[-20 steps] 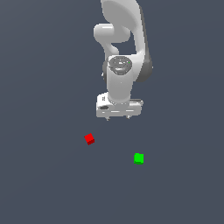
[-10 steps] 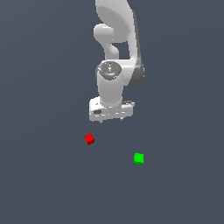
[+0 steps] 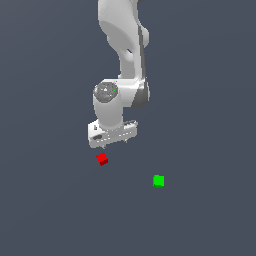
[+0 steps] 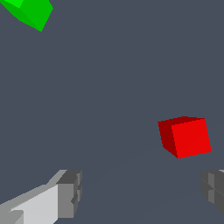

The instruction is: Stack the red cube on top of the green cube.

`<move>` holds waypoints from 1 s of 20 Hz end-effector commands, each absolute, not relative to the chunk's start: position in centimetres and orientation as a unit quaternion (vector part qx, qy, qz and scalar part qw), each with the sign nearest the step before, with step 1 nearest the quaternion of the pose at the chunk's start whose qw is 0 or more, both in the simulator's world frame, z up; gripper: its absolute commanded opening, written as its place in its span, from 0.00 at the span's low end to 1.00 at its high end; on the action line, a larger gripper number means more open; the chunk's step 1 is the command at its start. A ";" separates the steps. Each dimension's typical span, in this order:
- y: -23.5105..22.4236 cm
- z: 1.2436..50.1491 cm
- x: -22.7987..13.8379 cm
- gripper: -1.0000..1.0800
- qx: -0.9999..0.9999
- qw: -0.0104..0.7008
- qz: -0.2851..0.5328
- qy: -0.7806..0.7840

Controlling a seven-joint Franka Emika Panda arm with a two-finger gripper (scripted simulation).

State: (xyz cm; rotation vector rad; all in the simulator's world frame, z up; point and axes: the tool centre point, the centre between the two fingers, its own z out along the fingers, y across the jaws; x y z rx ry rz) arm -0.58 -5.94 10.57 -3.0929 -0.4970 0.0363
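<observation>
The step in hand is the approach to the red cube [image 3: 102, 159], which sits on the dark grey floor [image 3: 210, 220] untouched and square on one face. Taking that cube as the landmark, the green cube [image 3: 158, 181] lies well apart from it, toward the exterior view's right and a little nearer the camera, and the gripper [image 3: 113, 144] hangs just above it and slightly toward the exterior view's right, not touching it. The wrist view shows the two fingers spread wide with nothing between them: one fingertip [image 4: 70, 194] on one side, the other at the frame's edge, and the red cube [image 4: 185, 137] lying off the midline, closer to the second finger. To do this well, I judge the hand should first slide sideways until the cube sits midway between the fingers, with the finger pads facing two flat sides and not the corners, since the cube appears turned slightly against the finger line. Only then should it descend straight down, keeping the fingers apart until the tips bracket the cube low on its sides; closing off-centre would likely push so small a cube away.
</observation>
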 end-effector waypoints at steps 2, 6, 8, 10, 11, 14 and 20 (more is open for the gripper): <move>-8.0 9.5 0.2 0.96 -0.982 0.003 0.008 -0.189; -9.8 8.5 1.1 0.96 -0.976 0.002 0.005 -0.218; -10.5 8.1 1.6 0.96 -0.973 0.001 0.004 -0.230; -11.2 7.7 1.9 0.96 -0.971 0.001 0.003 -0.240; -11.4 7.6 2.1 0.96 -0.970 0.001 0.002 -0.244; -12.0 7.2 2.6 0.96 -0.967 0.000 0.001 -0.254; -12.4 7.0 3.0 0.96 -0.965 0.000 0.000 -0.262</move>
